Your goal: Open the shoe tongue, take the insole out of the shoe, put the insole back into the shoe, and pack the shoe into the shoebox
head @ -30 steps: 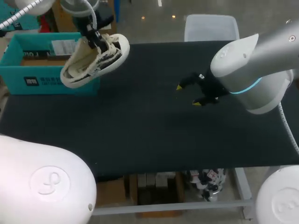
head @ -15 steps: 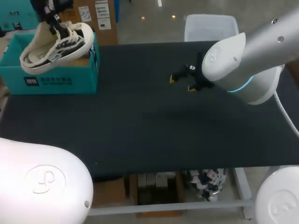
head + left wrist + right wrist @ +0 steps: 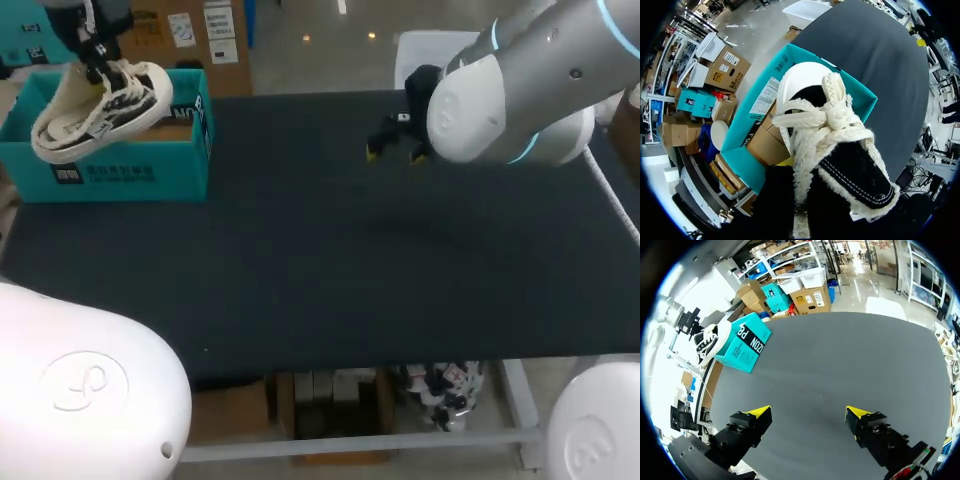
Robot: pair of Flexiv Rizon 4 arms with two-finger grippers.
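The shoe (image 3: 95,108) is held above the open teal shoebox (image 3: 110,170) at the far left of the black table (image 3: 300,250). It is clamped near its laced opening in the left gripper (image 3: 97,60), tilted, and not yet lowered inside. The insole can be made out inside the shoe, so the tongue and insole steps are judged done from this and from the shoe being at the box. Packing is what is left: the shoe is to be lowered in and released. The right gripper (image 3: 809,412) is seen over the table well apart from the box, its fingers wide apart and nothing between them.
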